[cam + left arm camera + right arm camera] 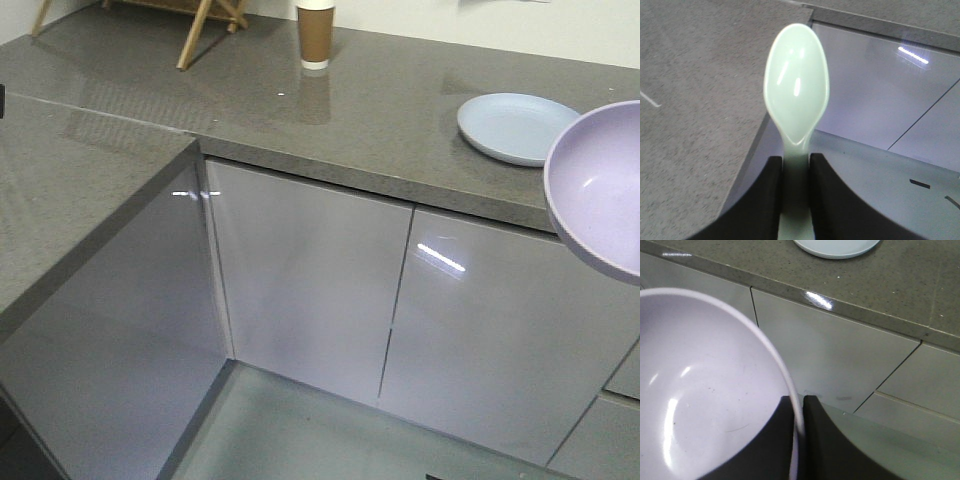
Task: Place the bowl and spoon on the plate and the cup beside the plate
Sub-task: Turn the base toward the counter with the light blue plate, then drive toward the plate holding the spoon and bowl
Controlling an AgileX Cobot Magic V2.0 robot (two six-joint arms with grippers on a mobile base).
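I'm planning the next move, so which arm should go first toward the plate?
Right. The right gripper clamps the bowl by its rim, and the plate lies on the counter close ahead of it. The left gripper holds the spoon, with no plate in its view.

A grey speckled stone countertop (pixel 380 110) runs in an L, one leg along the far wall and the other coming nearer on the left. Under it, glossy pale grey cabinet doors (pixel 310 270) without handles throw back bright streaks of light. The floor (pixel 300 430) in the corner is smooth and grey-green. The wall (pixel 450 15) behind is off-white. Slanted wooden legs (pixel 197 30) of some frame stand at the far left.
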